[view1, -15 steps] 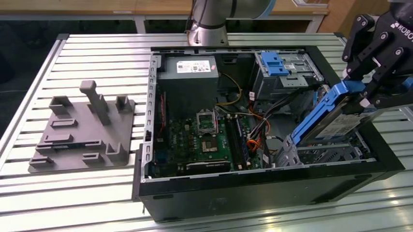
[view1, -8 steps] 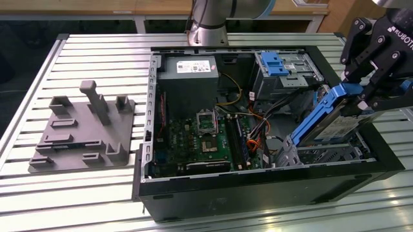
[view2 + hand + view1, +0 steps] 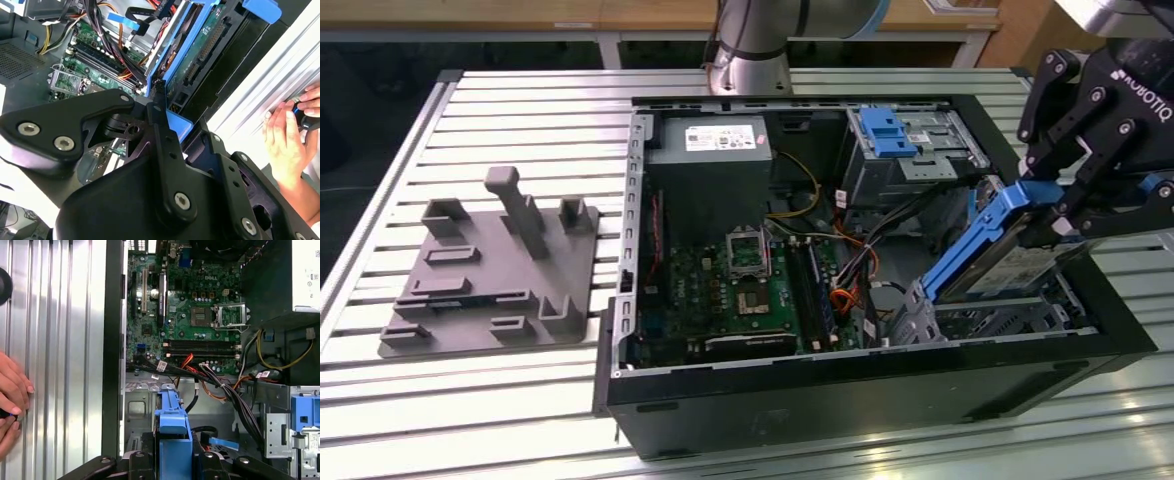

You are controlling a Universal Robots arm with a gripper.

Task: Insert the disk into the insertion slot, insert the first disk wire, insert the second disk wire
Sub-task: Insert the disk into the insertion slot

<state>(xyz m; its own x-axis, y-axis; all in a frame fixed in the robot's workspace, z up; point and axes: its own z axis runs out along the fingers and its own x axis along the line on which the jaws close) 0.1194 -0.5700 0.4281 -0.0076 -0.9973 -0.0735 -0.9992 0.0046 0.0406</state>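
Observation:
The disk point(image 3: 998, 252), silver-labelled in a bright blue carrier, is tilted steeply with its lower end down in the insertion slot point(image 3: 994, 320), the perforated silver cage at the case's front corner on the exterior view's right. My black gripper point(image 3: 1062, 205) is shut on the carrier's raised upper end. In the first wrist view the blue carrier point(image 3: 172, 416) runs from my gripper point(image 3: 172, 462) toward the cage floor point(image 3: 140, 407). The second wrist view has the disk point(image 3: 196, 46) edge-on beyond one finger point(image 3: 161, 120). Loose black and orange wires point(image 3: 854, 272) lie beside the cage.
The open computer case point(image 3: 854, 385) lies on a slatted metal table point(image 3: 494, 400). A taller grey bay with a blue latch point(image 3: 891, 132) stands behind the cage. A grey fixture point(image 3: 494, 265) sits at the exterior view's left. A person's hands point(image 3: 290, 132) point(image 3: 11, 397) rest on the table by the case.

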